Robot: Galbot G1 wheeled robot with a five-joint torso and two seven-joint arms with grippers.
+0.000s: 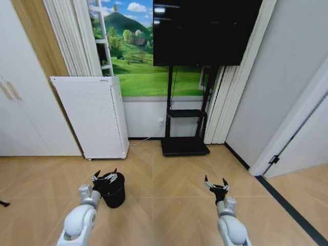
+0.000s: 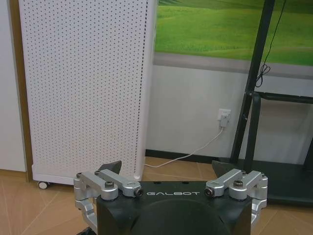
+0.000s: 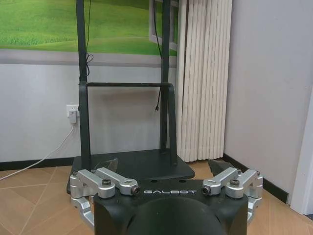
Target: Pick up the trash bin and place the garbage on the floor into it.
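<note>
The trash bin [image 1: 114, 190] stands on the wood floor [image 1: 164, 174] before the white perforated appliance [image 1: 95, 115]. It looks light, stiff and smooth-walled, so I'd take it by the rim. My left hand [image 1: 105, 178] is held in the air, fingers spread, not visibly clamped. My right hand [image 1: 217, 185] hovers well apart, released and empty.

Bright, even indoor light, soft shadows; head view bends at its edges.
</note>
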